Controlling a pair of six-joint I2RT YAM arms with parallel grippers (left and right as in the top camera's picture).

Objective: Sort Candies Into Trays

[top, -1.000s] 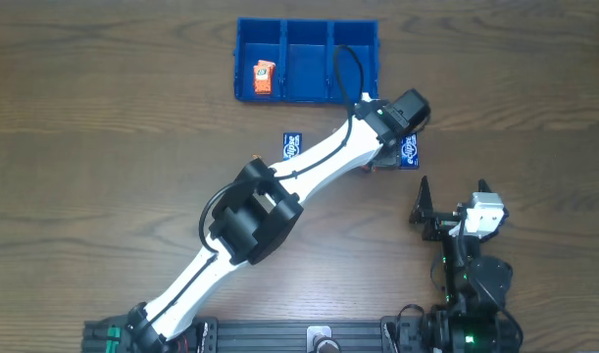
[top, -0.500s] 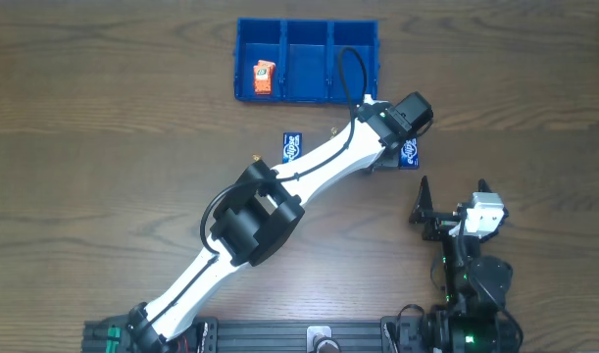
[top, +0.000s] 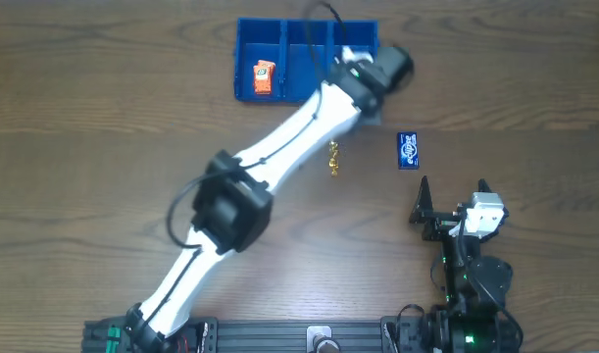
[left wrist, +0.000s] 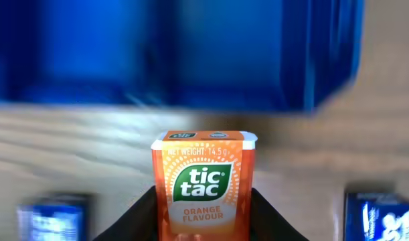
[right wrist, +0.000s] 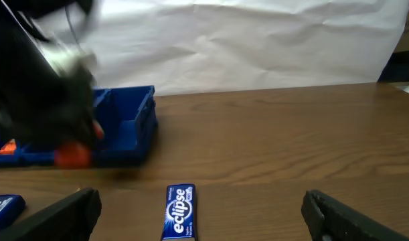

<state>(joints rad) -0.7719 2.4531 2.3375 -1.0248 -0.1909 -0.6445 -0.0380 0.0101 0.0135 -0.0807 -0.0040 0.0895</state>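
While fingers pinch it, box points toward tray.

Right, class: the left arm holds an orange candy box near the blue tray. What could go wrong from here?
1. The left gripper grips the orange candy box only by its lower part, so it might tilt or slip.
2. Two other orange boxes lie in the blue tray's left compartment, but the gripper is near the right end; releasing there would likely mis-sort.
3. If carried low, the box could catch the tray's front wall.
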